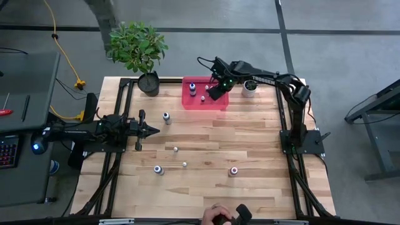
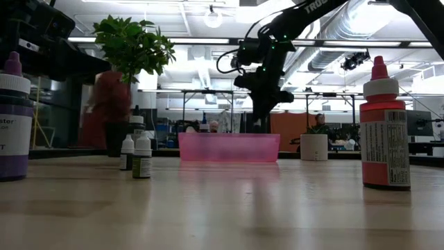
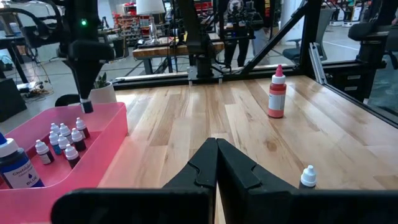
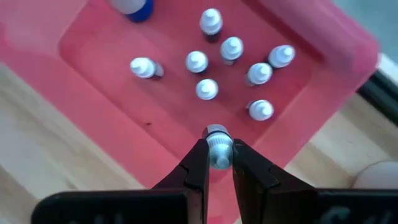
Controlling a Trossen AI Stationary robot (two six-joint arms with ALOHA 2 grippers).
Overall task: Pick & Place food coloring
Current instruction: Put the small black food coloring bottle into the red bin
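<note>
Right gripper hangs over the pink tray at the table's far edge, its fingers clamped on the white cap of a tiny food coloring bottle above the tray's rim-side floor. Eight small white-capped bottles stand clustered in the tray just ahead of it, with a larger blue bottle toward the tray's other end. A small white plant pot sits just beside the tray under the right arm, and a leafy potted plant stands beyond the tray's other side. Left gripper rests low near the table's left side, fingers pressed together and empty. Scattered on the open wood well apart are more bottles: one near the left gripper, two tiny ones at mid-table, a purple-topped one and a red one toward the near edge.
</note>
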